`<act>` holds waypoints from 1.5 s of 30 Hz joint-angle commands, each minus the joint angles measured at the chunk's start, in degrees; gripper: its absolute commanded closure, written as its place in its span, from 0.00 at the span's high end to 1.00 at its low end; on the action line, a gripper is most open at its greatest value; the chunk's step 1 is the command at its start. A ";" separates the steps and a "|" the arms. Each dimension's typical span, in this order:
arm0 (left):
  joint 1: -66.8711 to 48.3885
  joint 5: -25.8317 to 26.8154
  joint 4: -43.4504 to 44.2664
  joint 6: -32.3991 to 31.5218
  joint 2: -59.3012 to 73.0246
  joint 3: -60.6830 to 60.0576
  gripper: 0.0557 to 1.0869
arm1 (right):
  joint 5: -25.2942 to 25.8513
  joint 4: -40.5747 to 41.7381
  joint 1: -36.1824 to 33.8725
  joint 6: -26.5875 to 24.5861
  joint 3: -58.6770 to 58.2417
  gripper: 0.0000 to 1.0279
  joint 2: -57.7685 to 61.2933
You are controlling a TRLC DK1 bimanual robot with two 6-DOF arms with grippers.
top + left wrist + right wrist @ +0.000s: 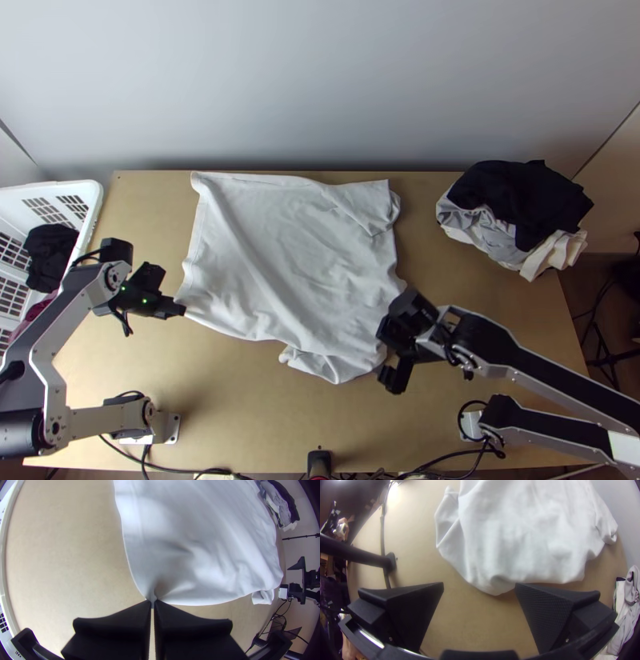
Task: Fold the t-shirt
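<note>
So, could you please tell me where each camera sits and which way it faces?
Top view: fixed high over the table's near edge, looking steeply down; left arm and right arm show.
Left wrist view: on that arm's wrist, facing the white t-shirt over its left hand, shut on a corner.
Right wrist view: on that wrist, facing the t-shirt past its open right hand.
Both wrist views share the t-shirt and clothes pile.

Moderate light, soft shadows. Wall darkens down toward the table's far edge. Wrist views: table edges bowed, corners dark. Right wrist view: white glare by table's near edge.
</note>
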 commanded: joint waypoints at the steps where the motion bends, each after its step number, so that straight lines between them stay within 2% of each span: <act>1: 0.07 1.00 -3.37 -1.70 -4.89 3.50 0.04 | 0.01 -0.11 6.45 0.14 -4.27 0.96 3.24; 9: 1.12 1.26 -5.74 -1.61 -8.32 4.55 0.03 | 0.62 9.65 6.45 1.28 -7.96 0.96 7.46; 15: 1.39 1.35 -6.27 -1.44 -8.85 4.64 0.03 | 4.40 15.01 5.83 3.74 -8.92 0.93 10.80; 17: 1.39 1.35 -6.27 -1.44 -8.85 4.64 0.03 | 5.72 16.42 5.30 3.83 -9.19 0.77 11.06; 18: 1.39 1.44 -6.27 -1.44 -8.76 4.73 0.03 | 6.16 16.86 5.04 3.91 -9.19 0.63 11.06; 23: 1.21 1.96 -6.27 -1.88 -8.58 4.90 0.04 | 6.77 18.09 3.19 4.44 -9.36 0.07 7.63; 24: 1.30 2.14 -6.27 -2.05 -8.67 4.90 0.03 | 6.77 18.00 2.58 4.35 -9.45 0.03 6.66; 36: 1.47 2.93 -13.39 -2.49 -15.00 4.99 0.04 | 5.63 6.75 -5.95 0.05 -6.37 0.03 -9.33; 41: 1.56 3.46 -18.75 -1.52 -19.04 5.61 0.03 | 4.67 -0.19 -6.12 -0.48 -2.16 0.03 -14.34; 45: 1.83 3.98 -23.41 -0.64 -21.59 7.28 0.03 | 1.59 -6.52 -6.12 -0.13 1.97 0.03 -15.22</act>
